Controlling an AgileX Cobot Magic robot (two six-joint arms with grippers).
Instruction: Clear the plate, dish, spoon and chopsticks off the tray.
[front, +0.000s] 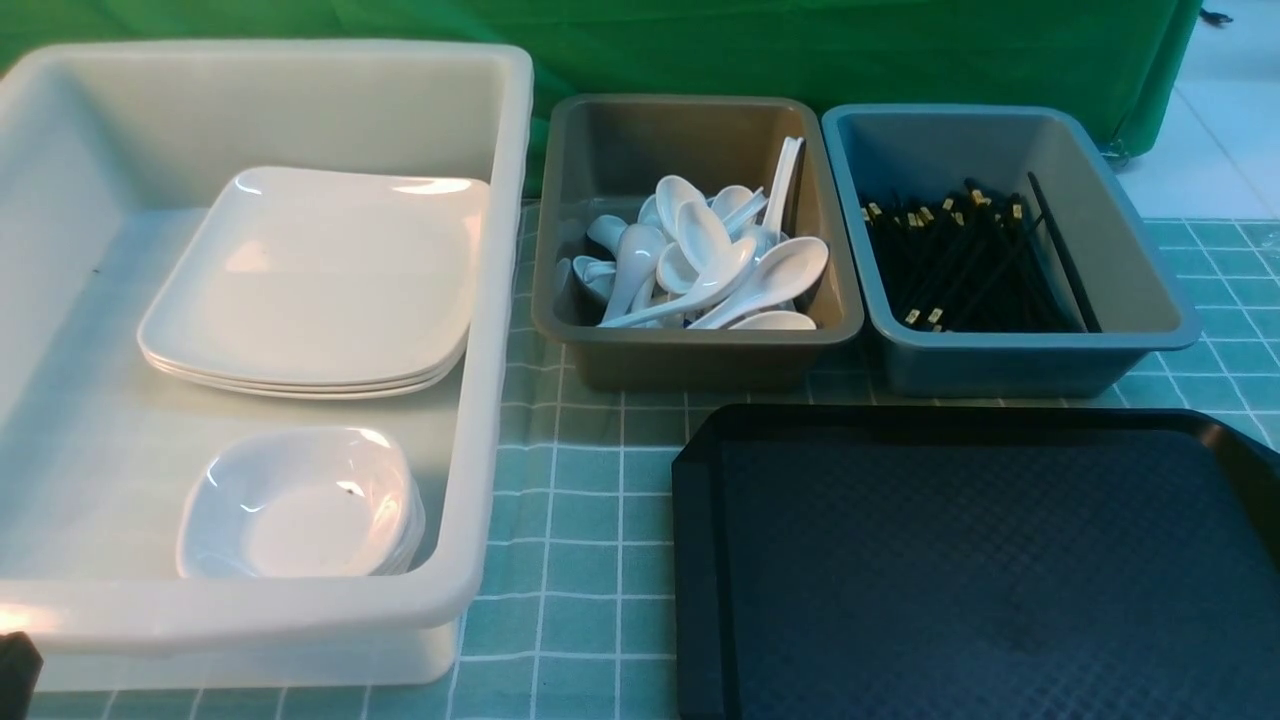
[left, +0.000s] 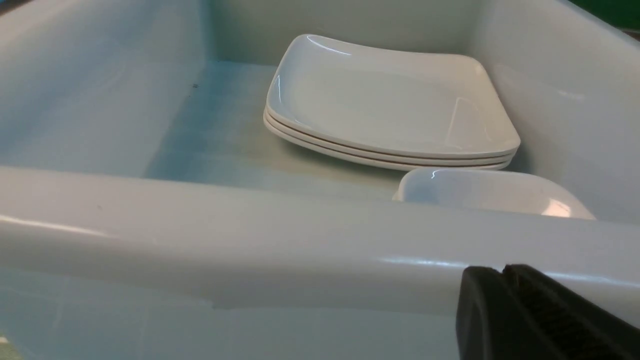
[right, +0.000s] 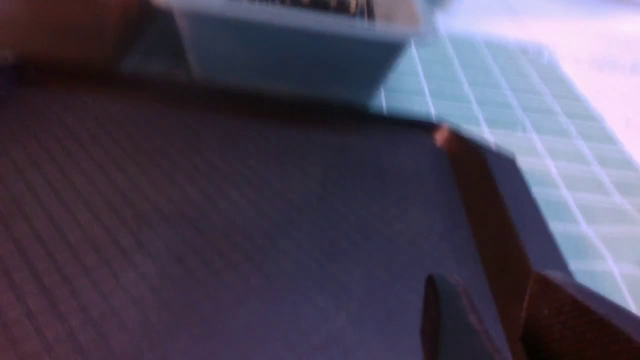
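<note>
The black tray (front: 700, 560) lies at the front right with nothing on its textured base. Three large white plates (front: 320, 270) are stacked in the white tub (front: 500, 300), with small deep white dishes (front: 300, 505) stacked in front of them. White spoons (front: 700, 260) are piled in the grey tub (front: 690, 365). Black chopsticks (front: 960, 265) lie in the blue-grey tub (front: 1020, 365). My left gripper (left: 502, 271) is shut and empty, just outside the white tub's near rim (left: 250, 240). My right gripper (right: 487, 300) hangs open over the tray's (right: 225, 225) right rim, holding nothing.
The three tubs stand side by side across the back on a teal checked tablecloth (front: 580, 520). A green cloth (front: 800, 50) hangs behind them. A strip of tablecloth separates the white tub from the tray. The right wrist view is blurred.
</note>
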